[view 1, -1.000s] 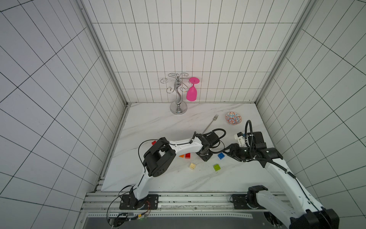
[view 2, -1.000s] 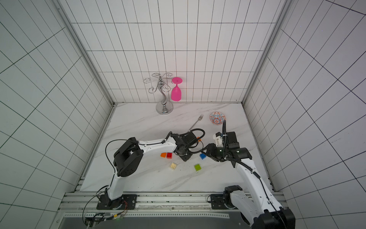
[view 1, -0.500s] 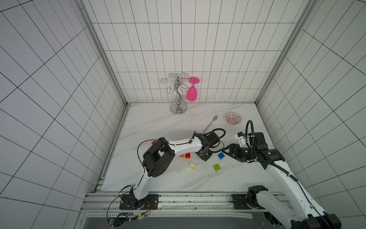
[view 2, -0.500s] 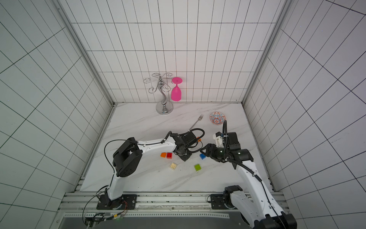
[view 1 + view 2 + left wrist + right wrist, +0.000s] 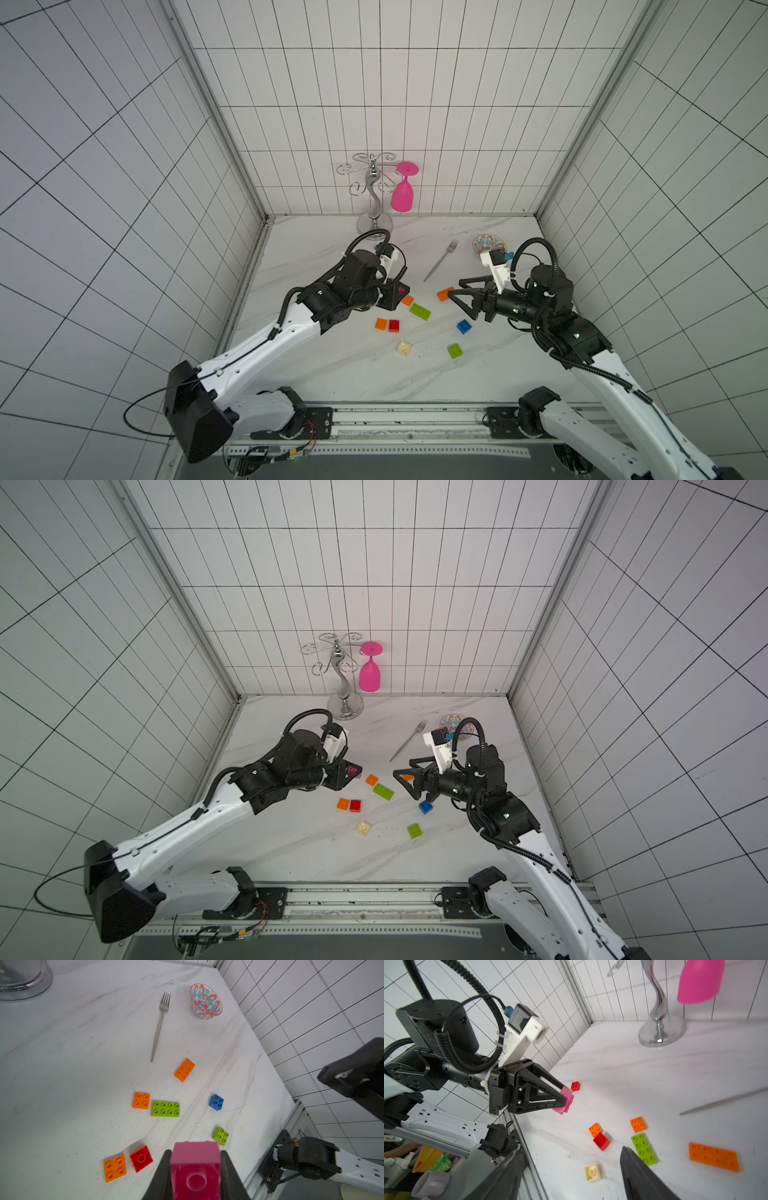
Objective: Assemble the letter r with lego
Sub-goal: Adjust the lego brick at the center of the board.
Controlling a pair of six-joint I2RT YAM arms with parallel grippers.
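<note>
My left gripper [image 5: 400,291] is shut on a pink lego brick [image 5: 195,1167], held well above the table; the right wrist view shows that pink brick [image 5: 564,1099] at its fingertips. The right gripper [image 5: 454,289] stands open and empty, a short way to the right, pointing at the left one. An orange long brick [image 5: 445,293] lies beside its tips. Loose on the table between the arms lie an orange square [image 5: 407,300], a lime long brick [image 5: 419,311], an orange [image 5: 381,323] and red [image 5: 394,325] pair, a blue brick [image 5: 464,326], a cream brick [image 5: 404,347] and a lime square [image 5: 454,350].
A fork [image 5: 440,266] and a patterned bowl [image 5: 487,244] lie behind the bricks at the back right. A chrome glass stand [image 5: 374,224] with a hanging pink glass [image 5: 402,195] stands at the back wall. Another red brick [image 5: 575,1086] sits near the left wall.
The right gripper has moved a little to the left. The left gripper has moved to the left too and now holds the pink brick.
</note>
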